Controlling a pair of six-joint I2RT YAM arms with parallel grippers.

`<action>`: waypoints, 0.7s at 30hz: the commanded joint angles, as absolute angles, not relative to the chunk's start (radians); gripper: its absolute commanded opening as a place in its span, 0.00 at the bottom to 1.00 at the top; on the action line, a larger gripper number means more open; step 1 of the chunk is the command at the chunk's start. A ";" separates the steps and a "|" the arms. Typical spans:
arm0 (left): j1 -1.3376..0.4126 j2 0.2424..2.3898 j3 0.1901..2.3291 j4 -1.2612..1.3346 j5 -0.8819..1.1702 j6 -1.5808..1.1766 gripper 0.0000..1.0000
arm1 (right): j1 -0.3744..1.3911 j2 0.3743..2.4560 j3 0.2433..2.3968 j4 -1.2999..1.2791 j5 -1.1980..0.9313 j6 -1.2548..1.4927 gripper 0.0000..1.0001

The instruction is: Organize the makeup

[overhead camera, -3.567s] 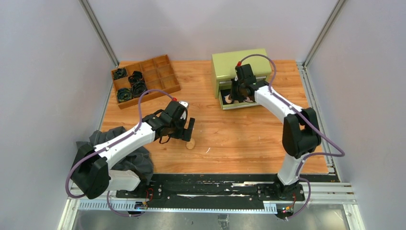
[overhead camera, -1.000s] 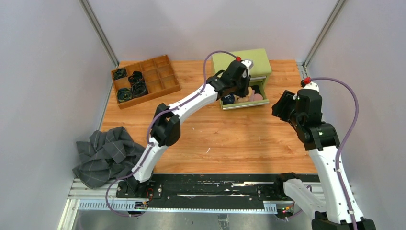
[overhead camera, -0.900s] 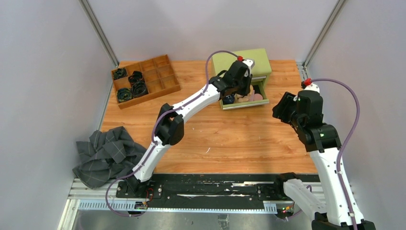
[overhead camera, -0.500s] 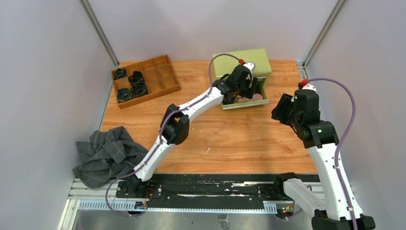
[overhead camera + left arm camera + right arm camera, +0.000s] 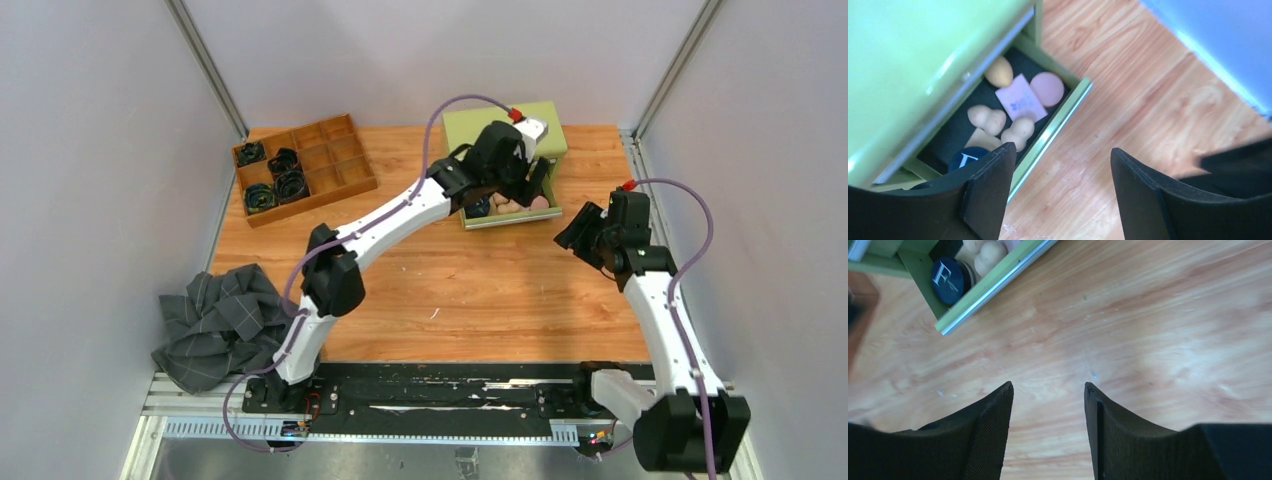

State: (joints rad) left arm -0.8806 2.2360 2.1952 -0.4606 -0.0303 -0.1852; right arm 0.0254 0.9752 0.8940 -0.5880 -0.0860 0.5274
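Green cabinet [image 5: 466,134], one, its one drawer [image 5: 1053,130] open, holding: beige sponges [image 5: 1018,133], three; pink round puff [image 5: 1047,88], one; pink square pad [image 5: 1020,100], one; tan pad [image 5: 980,139], one, touching two of the sponges; dark compact [image 5: 948,274] marked "F", one. Wooden tray [image 5: 345,165], one, far left on the counter [image 5: 480,290]: black coiled bands [image 5: 289,183], four as far as I can count, in its left compartments. Grey cloth [image 5: 220,325], one, at the near-left edge. My left jaws: spread, empty, above the drawer. My right jaws: spread, empty, over wood just beside the drawer front.

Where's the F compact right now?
Right wrist view, upper left: the compact lies in a corner of the open drawer, beside a beige sponge.
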 commanded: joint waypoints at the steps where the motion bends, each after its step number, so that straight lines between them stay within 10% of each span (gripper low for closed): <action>1: -0.877 2.094 2.216 -0.482 0.020 -0.160 0.75 | -0.049 1.082 0.801 -0.263 -0.337 0.699 0.54; 9: -0.752 1.995 2.168 -0.497 -0.052 -0.211 0.77 | -0.058 1.359 0.776 -0.027 -0.402 0.787 0.53; 21: -0.626 2.113 2.156 -0.479 -0.025 -0.229 0.79 | -0.042 1.678 0.759 0.241 -0.458 0.929 0.14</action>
